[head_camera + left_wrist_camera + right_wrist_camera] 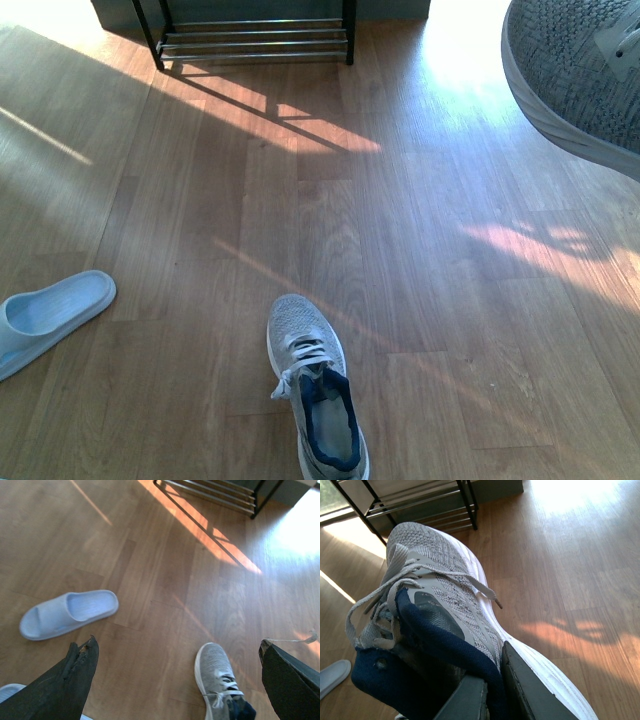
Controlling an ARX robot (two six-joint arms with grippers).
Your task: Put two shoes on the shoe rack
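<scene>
Sneakers, the grey knit pair: where does each one sit?

One sneaker (315, 385) lies on the wooden floor (450, 330) close in front of the robot, toe pointing away toward the shoe rack (255, 40), navy lining showing. The other sneaker (565, 70) is up off the floor at the right, where the front view shows only its toe and thick white sole.

What has hold of the lifted one?

The right gripper (492, 667). Its fingers (530, 690) are closed down onto the navy collar near the heel, with the collar pinched between them. The laces hang loose over the grey upper.

And the left gripper (178, 644)?

Spread wide, gripping nothing. It hangs above the floor. In its wrist view the toe of the floor sneaker (217, 672) shows between the two dark fingers (70, 680), lower down and not touched by them.

Where is the rack?

At the far end of the floor, with black uprights and chrome rods, sunlight slanting through onto the boards. It is well apart from both sneakers, and neither is on it yet.

Anything else down there?

A pale blue slipper (50, 312) lies on the floor to the left of the near sneaker, apart from it.
</scene>
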